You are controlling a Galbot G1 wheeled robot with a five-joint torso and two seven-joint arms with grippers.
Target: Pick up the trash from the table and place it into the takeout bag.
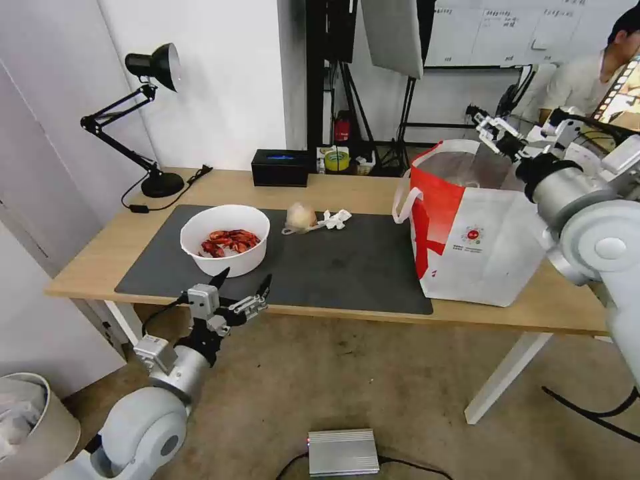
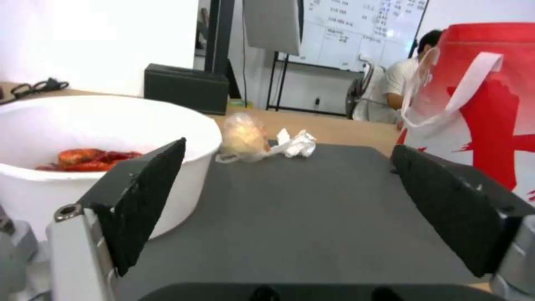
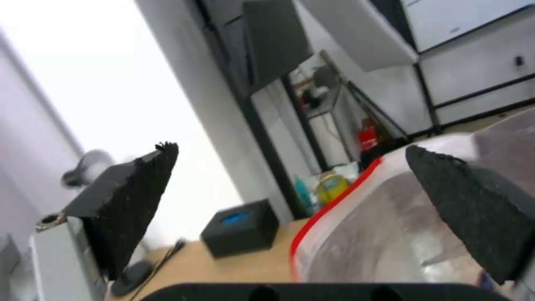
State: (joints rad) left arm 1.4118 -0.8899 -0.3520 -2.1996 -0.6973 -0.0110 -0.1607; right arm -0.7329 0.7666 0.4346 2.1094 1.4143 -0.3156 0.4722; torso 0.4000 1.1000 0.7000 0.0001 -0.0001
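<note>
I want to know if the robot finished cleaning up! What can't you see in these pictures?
- Inside of the takeout bag: head view, its own walls hide the bottom; right wrist view shows just foil lining, so what's in it is unknown.
- Bottom of the white bowl: left wrist view, its rim and the left gripper cover it.
- Beige wrapped ball: too small to tell what's inside.
- Right gripper: jaws open over the bag.

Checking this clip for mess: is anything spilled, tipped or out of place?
Nothing stands out. The bowl sits upright on the mat with the shells inside, the wrapped ball and tissue lie together, and the bag stands open.
</note>
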